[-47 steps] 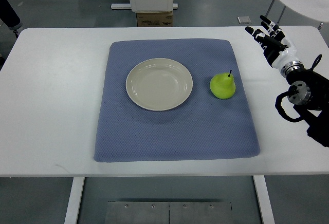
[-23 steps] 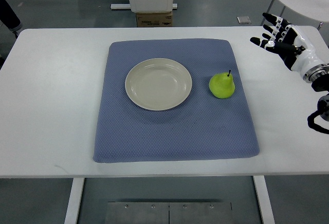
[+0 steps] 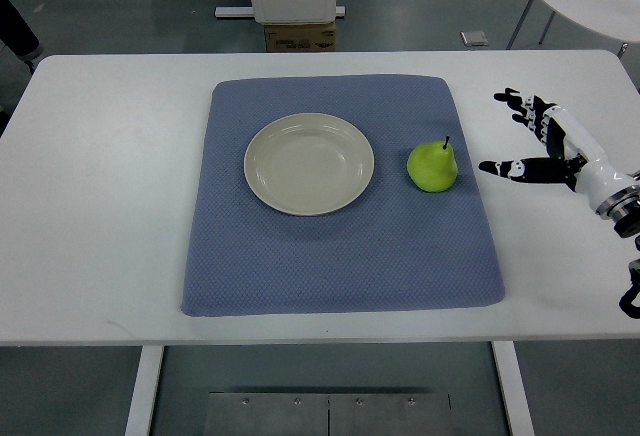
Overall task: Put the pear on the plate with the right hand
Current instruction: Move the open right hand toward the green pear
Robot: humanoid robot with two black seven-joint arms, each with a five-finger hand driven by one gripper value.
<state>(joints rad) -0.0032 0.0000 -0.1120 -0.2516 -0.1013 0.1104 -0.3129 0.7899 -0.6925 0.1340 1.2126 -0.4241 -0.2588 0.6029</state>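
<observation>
White table (image 3: 100, 186) on grey floor, white chair at far right corner. Blue mat (image 3: 340, 256) covers the middle. Cream plate (image 3: 309, 164) empty at mat centre. Right hand (image 3: 545, 146) at right edge, fingers (image 3: 505, 168) spread apart, empty. Green pear (image 3: 432, 165) upright on mat, between plate and hand, touching neither.

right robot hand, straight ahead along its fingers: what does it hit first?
Probably the pear. The right robot hand is open, fingers pointing left across the white table toward it, with only the blue mat's edge between. Its height above the table is unclear, so it might pass over.
</observation>
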